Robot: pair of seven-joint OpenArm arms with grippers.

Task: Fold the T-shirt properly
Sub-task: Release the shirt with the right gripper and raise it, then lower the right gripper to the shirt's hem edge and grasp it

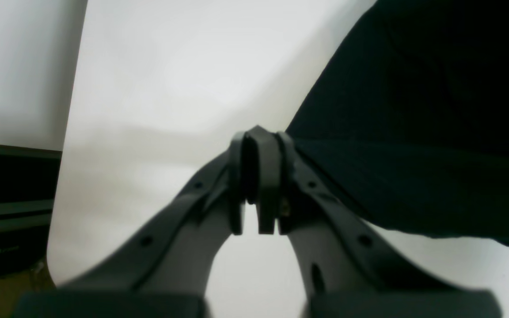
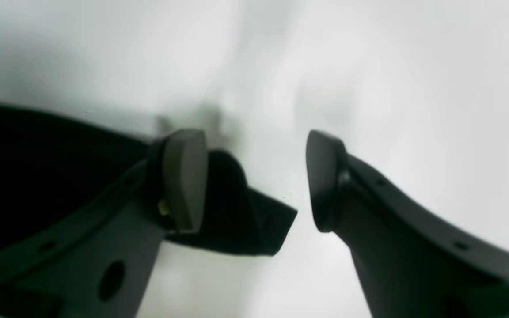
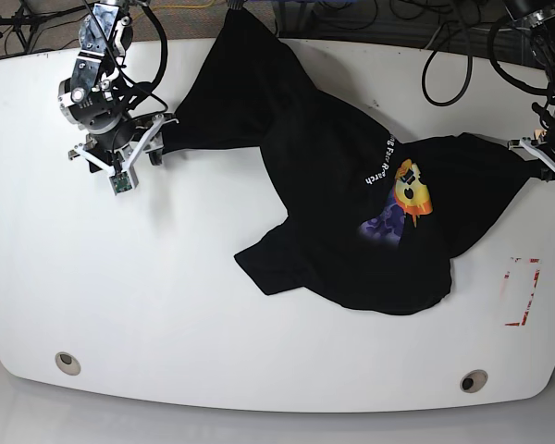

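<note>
The black T-shirt [image 3: 324, 176] lies crumpled across the white table [image 3: 166, 296], with its yellow emoji face [image 3: 413, 192] and white lettering [image 3: 381, 163] facing up. My left gripper [image 3: 535, 154] is at the shirt's right edge, and the cloth is drawn out toward it. In the left wrist view the left gripper [image 1: 256, 176] is shut, dark cloth sits between its fingers, and the T-shirt [image 1: 413, 132] spreads off to the right. My right gripper [image 3: 159, 141] stands open at the shirt's left corner. In the right wrist view that T-shirt corner [image 2: 254, 221] lies on the table under the right gripper [image 2: 254, 181].
A red rectangular marking [image 3: 523, 291] is on the table near the right edge. Two round holes [image 3: 67, 363] [image 3: 473, 380] sit near the front edge. Cables [image 3: 444, 55] run along the back. The upper part of the shirt hangs over the back edge.
</note>
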